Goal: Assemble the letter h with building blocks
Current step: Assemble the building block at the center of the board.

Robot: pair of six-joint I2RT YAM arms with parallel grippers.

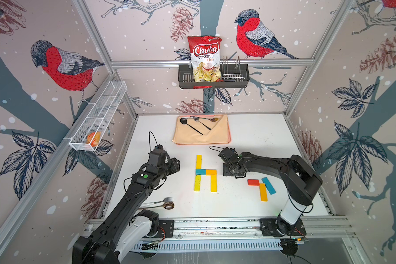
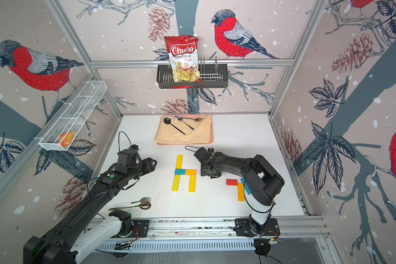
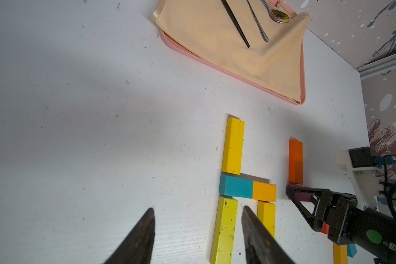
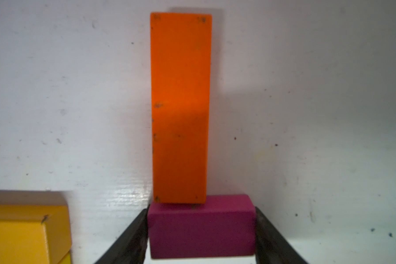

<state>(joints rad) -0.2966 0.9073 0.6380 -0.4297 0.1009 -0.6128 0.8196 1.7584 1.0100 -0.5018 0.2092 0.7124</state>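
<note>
so the right hand is pinching the magenta block at 3 o'clock of the h, which looks done, so probably a spare (left hand gapes empty).

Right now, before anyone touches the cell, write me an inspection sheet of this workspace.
Surface: white table, speckled.
Job's things: five-block h laid flat; magenta block and orange block beside it; three spare blocks.
Clutter: fork, spoon; cloth-covered tray with cutlery.
End effectors: left end effector open, empty; right end effector closed on the magenta block.
Cables: left-wrist loop, right-wrist loop.
Surroundings: chips bag in rack, mesh basket, bird wallpaper.
</note>
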